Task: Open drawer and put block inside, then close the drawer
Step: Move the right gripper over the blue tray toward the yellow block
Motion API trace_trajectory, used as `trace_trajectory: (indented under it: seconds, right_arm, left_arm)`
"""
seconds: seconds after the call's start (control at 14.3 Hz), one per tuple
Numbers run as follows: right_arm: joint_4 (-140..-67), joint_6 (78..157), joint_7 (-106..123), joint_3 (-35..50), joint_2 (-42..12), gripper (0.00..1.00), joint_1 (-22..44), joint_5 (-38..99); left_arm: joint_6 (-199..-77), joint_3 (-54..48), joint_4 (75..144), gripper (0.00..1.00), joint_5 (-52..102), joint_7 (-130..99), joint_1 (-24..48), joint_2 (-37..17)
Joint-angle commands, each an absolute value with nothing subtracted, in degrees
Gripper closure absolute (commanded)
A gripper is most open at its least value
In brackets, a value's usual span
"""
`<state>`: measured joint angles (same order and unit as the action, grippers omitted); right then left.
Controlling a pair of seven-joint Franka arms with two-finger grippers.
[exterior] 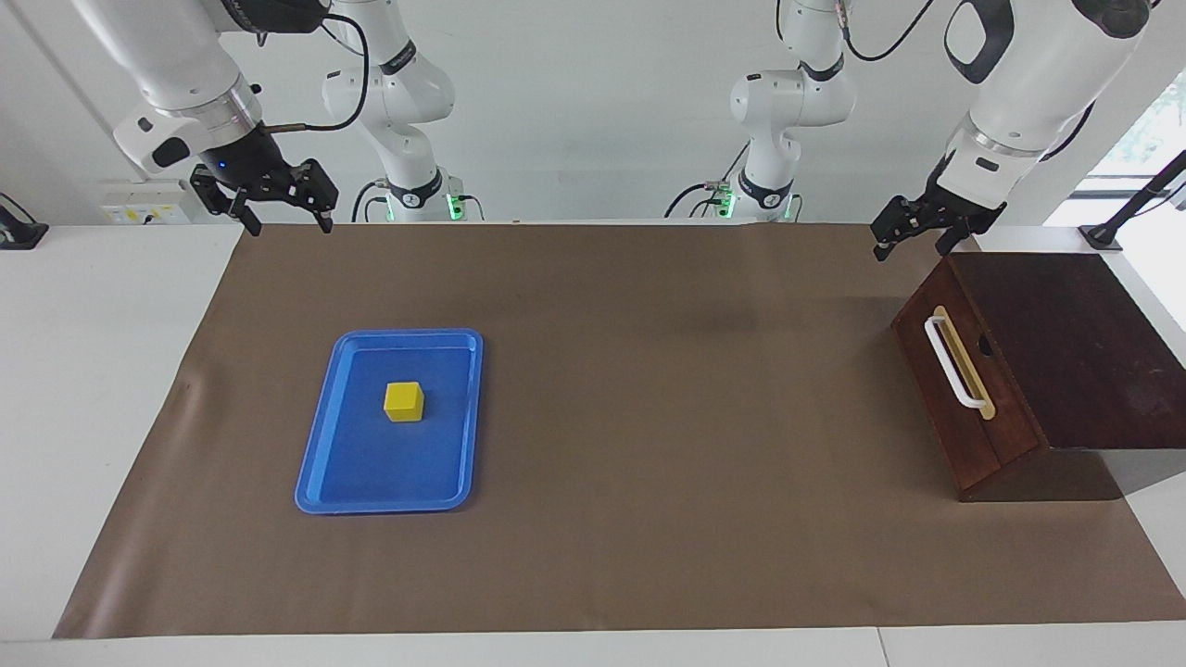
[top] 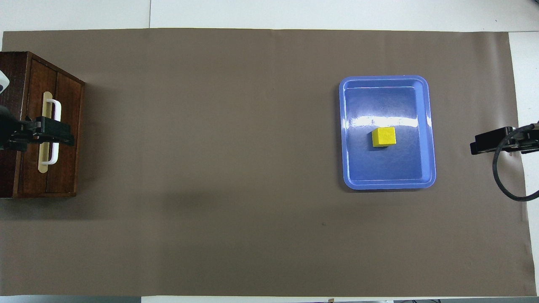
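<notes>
Two arms: I see both raised, neither touching anything.
Left gripper: hangs in the air by the middle of the drawer box's front; fingers parted, nothing between them.
Right gripper: up over the mat's edge at the right arm's end, fingers spread wide and empty.
Drawer: pushed fully in, white handle untouched, at the left arm's end of the table.
Block: I find it sitting in the blue tray, near its middle, well apart from the drawer.
</notes>
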<state>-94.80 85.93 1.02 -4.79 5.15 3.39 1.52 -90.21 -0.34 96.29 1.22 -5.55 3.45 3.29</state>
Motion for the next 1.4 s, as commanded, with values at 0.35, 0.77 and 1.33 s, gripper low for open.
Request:
trace_trajectory:
  seconds: [0.35,0.77,1.33]
  right_arm:
    - [-95.27,85.78,2.11,-4.4,5.89,0.0,2.64,0.7]
    - [-97.47,93.5,-10.39,-4.75,2.92,0.0,1.41,1.76]
    - [-93.42,102.02,-68.07,-4.92,-9.39,0.0,-0.26,12.99]
  left_arm:
    - [-90.53,-0.09,97.82,0.0,1.23,-5.62,3.52,4.75]
    - [-90.53,-0.09,97.82,0.0,1.23,-5.62,3.52,4.75]
    - [-90.53,-0.09,97.82,0.0,1.23,-5.62,3.52,4.75]
